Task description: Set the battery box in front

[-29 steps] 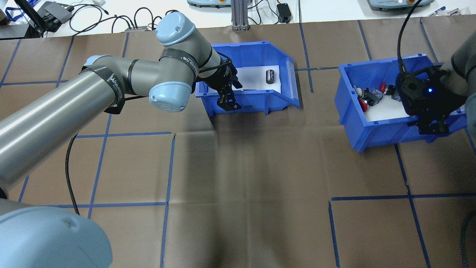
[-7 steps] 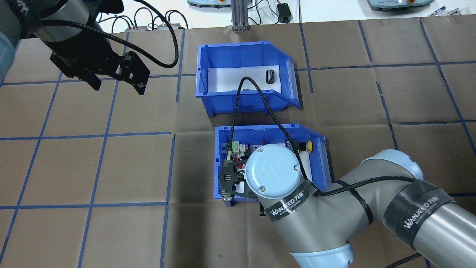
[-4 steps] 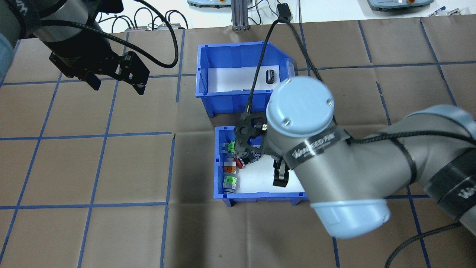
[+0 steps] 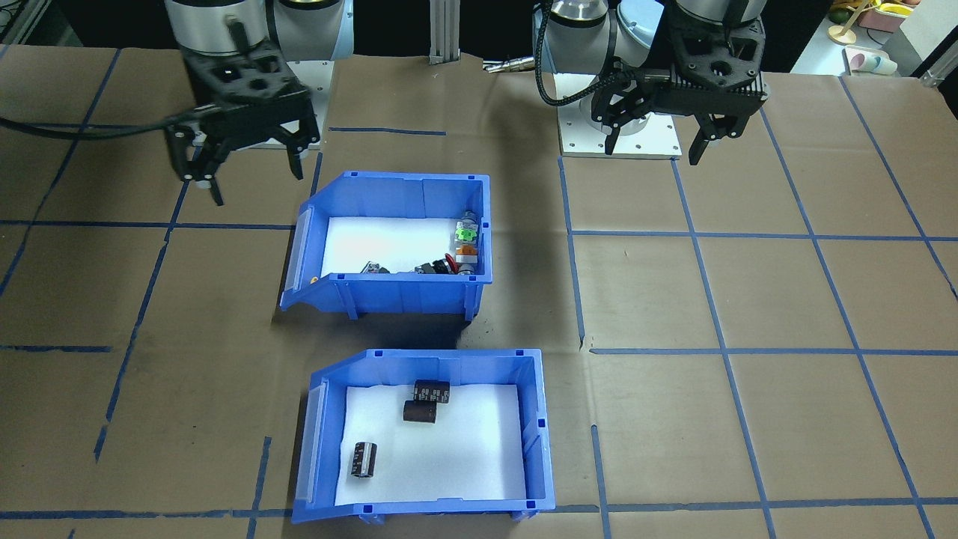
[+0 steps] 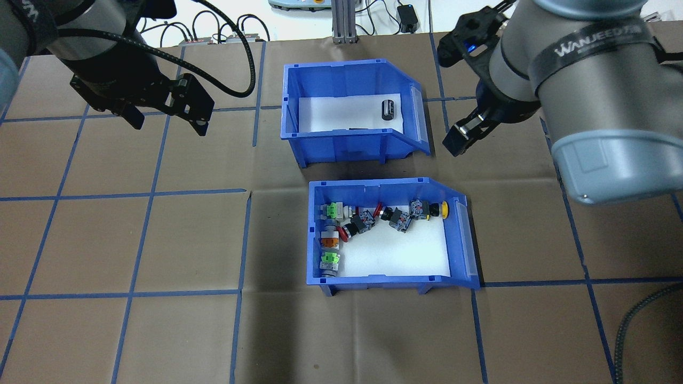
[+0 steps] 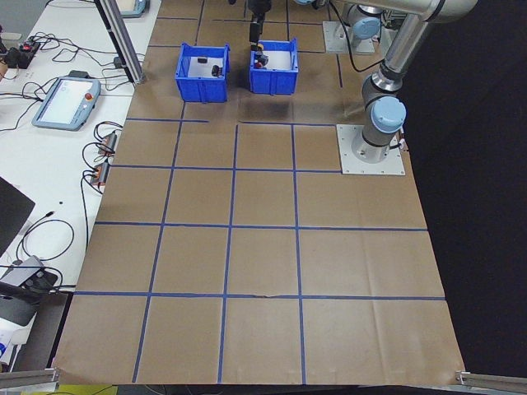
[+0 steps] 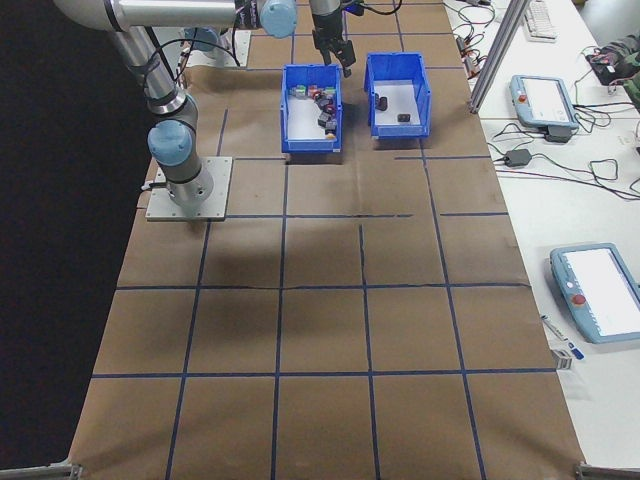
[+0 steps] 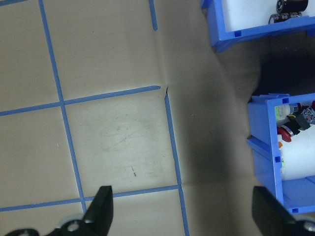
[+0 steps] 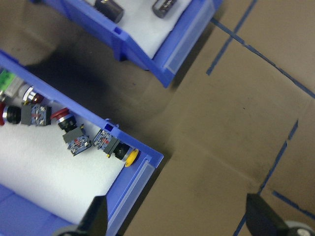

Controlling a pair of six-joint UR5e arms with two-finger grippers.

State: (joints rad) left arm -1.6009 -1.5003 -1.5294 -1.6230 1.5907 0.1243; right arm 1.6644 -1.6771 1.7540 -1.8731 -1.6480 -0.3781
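The battery box [image 5: 341, 141] is a blue bin with a white liner and stands at the table's far middle, one dark cylinder [image 5: 388, 109] showing in it. In the front-facing view the battery box [image 4: 539, 442] holds three dark cylinders [image 4: 364, 458]. My left gripper [image 5: 165, 114] hangs open and empty over bare table, left of the box. My right gripper [image 4: 251, 176] is open and empty too, raised just off the box's sloped right end, one finger [image 5: 459, 140] showing overhead. Both wrist views show spread fingers [image 8: 101, 211] [image 9: 261, 216] with nothing between them.
A second blue bin [image 5: 459, 234] with colourful push-button switches [image 5: 395, 216] sits directly on the robot's side of the battery box, a narrow gap between them. An aluminium post [image 5: 341, 21] and cables lie behind the table's far edge. Brown paper with blue tape lines covers the table.
My right gripper has let go of the switch bin, risen and swung away to the far right, beside the battery box. The switch bin stays where it was set. My left gripper has risen and moved away to the left.
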